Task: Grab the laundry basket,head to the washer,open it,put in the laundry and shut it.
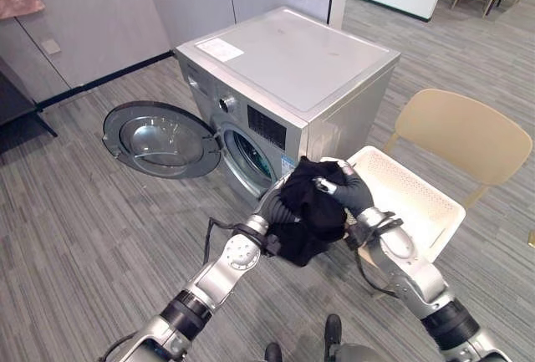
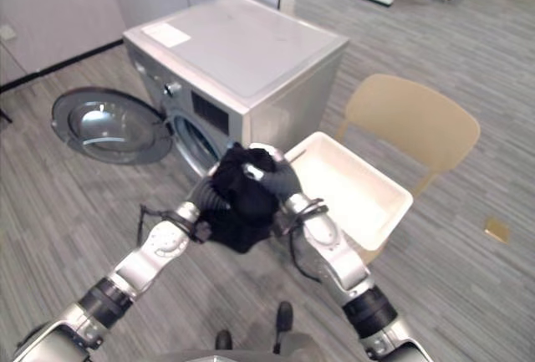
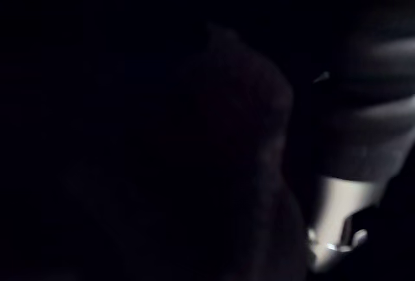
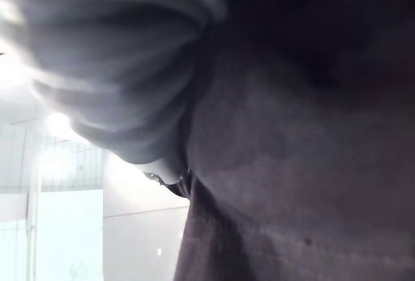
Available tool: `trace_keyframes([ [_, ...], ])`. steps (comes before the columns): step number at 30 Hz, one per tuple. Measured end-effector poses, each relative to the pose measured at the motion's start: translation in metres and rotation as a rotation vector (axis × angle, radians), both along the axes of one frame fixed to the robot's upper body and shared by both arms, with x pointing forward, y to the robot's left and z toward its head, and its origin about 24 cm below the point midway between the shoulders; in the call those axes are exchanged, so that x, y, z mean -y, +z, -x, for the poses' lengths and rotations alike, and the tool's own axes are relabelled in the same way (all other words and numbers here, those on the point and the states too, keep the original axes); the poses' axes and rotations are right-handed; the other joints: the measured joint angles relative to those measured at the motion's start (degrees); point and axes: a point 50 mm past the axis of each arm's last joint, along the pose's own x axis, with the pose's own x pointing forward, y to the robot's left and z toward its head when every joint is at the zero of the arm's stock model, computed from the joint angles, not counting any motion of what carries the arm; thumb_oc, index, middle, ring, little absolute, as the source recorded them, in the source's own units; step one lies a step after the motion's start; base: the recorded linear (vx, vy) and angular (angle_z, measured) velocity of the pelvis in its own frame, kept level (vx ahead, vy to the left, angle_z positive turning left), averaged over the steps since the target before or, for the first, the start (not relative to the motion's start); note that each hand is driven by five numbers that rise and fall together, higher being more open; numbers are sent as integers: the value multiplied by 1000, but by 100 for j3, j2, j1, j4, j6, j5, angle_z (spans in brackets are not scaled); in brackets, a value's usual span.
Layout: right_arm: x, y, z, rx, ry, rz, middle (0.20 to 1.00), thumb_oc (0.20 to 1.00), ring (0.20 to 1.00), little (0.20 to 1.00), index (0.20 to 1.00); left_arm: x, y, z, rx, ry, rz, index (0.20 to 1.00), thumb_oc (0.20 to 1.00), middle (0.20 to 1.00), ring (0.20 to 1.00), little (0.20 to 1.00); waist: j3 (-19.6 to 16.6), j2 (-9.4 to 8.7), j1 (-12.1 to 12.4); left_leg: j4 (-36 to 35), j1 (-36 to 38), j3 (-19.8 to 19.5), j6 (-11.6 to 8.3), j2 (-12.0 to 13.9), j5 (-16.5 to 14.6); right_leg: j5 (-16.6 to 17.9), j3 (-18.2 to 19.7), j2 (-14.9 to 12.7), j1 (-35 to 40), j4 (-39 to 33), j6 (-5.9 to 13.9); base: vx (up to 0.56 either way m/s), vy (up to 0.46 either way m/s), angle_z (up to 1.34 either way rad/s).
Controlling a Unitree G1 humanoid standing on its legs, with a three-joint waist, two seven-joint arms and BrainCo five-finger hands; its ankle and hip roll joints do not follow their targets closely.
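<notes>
1. Laundry (image 1: 308, 211), a black bundle, hangs between both hands in front of the washer (image 1: 292, 86).
2. Right hand (image 1: 347, 191) curls over its top, gripping it.
3. Left hand (image 1: 274, 205) is buried behind cloth; its grip cannot be told.
4. Washer door (image 1: 159, 140) stands open; white basket (image 1: 418, 203) rests on the chair (image 1: 464, 132).

Before us, a grey striped carpet floor (image 1: 75, 220). On it we count: one silver washer (image 1: 288, 86), door (image 1: 159, 139) swung open low over the carpet; one tan chair (image 1: 456, 140) beside the washer, bearing a white laundry basket (image 1: 410, 199) on its seat.
</notes>
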Motion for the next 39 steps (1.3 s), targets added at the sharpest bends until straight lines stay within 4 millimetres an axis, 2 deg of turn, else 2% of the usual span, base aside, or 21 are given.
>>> trace_keyframes([
  [1,-5,0,1,-9,13,-16,200,200,200,200,200,4,1,-1,4,1,14,1000,1000,1000,1000,1000,-11,-7,-4,-1,38,7,0,-7,0,35,7,6,43,-51,-30,19,28,-6],
  [2,-8,-1,1,-23,19,-31,200,200,200,200,200,6,1,-3,7,4,6,200,200,200,200,200,-11,-6,-5,-7,82,18,0,-3,0,65,18,23,92,-84,-42,18,18,-8],
  [6,-10,-8,1,-77,25,-65,200,200,200,200,200,6,-1,-4,12,26,7,200,200,200,200,200,-34,-2,-17,-14,198,36,-24,34,-17,122,62,82,259,-239,-55,17,4,-9],
  [7,-8,-10,0,-83,24,-61,426,426,426,426,426,5,-1,-4,9,28,6,200,200,200,200,200,-34,-3,-13,-14,206,40,-27,40,-19,121,64,91,264,-239,-53,0,0,0],
  [8,-8,-11,0,-85,24,-55,834,834,834,834,834,5,-2,-4,7,31,6,200,200,200,200,200,-34,-3,-9,-14,207,44,-30,45,-17,121,69,98,264,-239,-53,0,0,0],
  [9,-8,-11,0,-87,24,-53,1000,1000,1000,1000,1000,4,-3,-4,5,35,3,200,200,200,200,200,-34,-3,-6,-14,206,44,-35,48,-13,121,70,101,264,-239,-53,0,0,0],
  [14,-2,-17,0,-104,41,8,1000,1000,1000,1000,1000,-4,-6,-4,-10,84,-4,200,200,200,200,200,-36,-1,-4,-16,271,40,-49,79,-4,123,64,125,337,-241,-57,0,0,0],
  [18,17,-20,0,-67,-14,129,1000,1000,1000,1000,1000,-27,-17,1,-50,184,17,200,200,200,200,200,-65,3,-5,-18,266,19,-79,102,-27,113,13,130,368,-241,-64,11,-28,4],
  [19,34,-21,2,-35,-71,214,1000,1000,1000,1000,1000,-39,-23,6,-74,233,23,200,200,200,200,200,-70,8,-1,-18,272,12,-80,108,-27,110,-4,132,367,-242,-67,14,-30,6],
  [21,51,-21,4,-2,-143,294,1000,1000,1000,1000,1000,-51,-30,11,-100,284,23,200,200,200,200,200,-73,10,1,-18,271,12,-79,108,-24,104,-11,133,364,-243,-78,10,-33,4],
  [22,80,-23,9,38,-273,425,1000,1000,1000,1000,1000,-72,-42,23,-143,358,11,200,200,200,200,200,-76,13,0,-17,274,14,-79,119,-24,102,-7,145,365,-245,-81,8,-36,-2],
  [25,109,-32,18,22,-416,534,1000,1000,1000,1000,1000,-93,-55,39,-202,424,-20,200,200,200,200,200,-76,19,-10,-19,273,18,-80,133,-25,96,-6,157,356,-246,-87,3,-40,-4],
  [26,115,-40,23,-9,-436,566,1000,1000,1000,1000,1000,-100,-60,44,-223,450,-27,200,200,200,200,200,-77,21,-6,-19,272,16,-82,135,-27,87,-5,158,354,-245,-99,0,-63,-1],
  [28,138,-68,42,-130,-480,689,1000,1000,1000,1000,1000,-121,-72,64,-296,517,-42,200,200,200,200,200,-85,28,-13,-23,267,18,-93,149,-36,74,-7,171,349,-247,-116,-2,-57,-1],
  [32,155,-101,63,-271,-457,824,1000,1000,1000,1000,1000,-142,-89,86,-388,567,-91,200,200,200,200,200,-102,65,-12,-53,234,18,-92,176,-57,66,-15,189,341,-253,-125,-9,-50,0],
  [33,162,-115,71,-334,-453,861,1000,1000,1000,1000,1000,-153,-100,97,-443,615,-102,200,200,200,200,200,-101,77,-10,-53,221,21,-86,189,-61,53,-12,203,325,-256,-145,-20,-53,-4],
  [35,168,-125,77,-395,-446,891,1000,1000,1000,1000,1000,-164,-111,109,-509,673,-114,200,200,200,200,200,-107,80,-13,-52,179,28,-74,196,-69,44,-3,217,253,-273,-159,-28,-53,-5],
  [36,171,-132,80,-423,-443,907,1000,1000,1000,1000,1000,-171,-123,122,-576,738,-93,200,200,200,200,200,-95,110,1,-30,164,28,-131,210,-18,50,-5,230,225,-274,-154,-52,-49,-1],
  [39,180,-145,88,-491,-453,951,1000,1000,1000,1000,1000,-172,-144,146,-689,817,-56,200,200,200,200,200,-71,176,42,-24,142,16,-85,236,-48,50,-13,256,246,-277,-152,-93,-37,2],
])
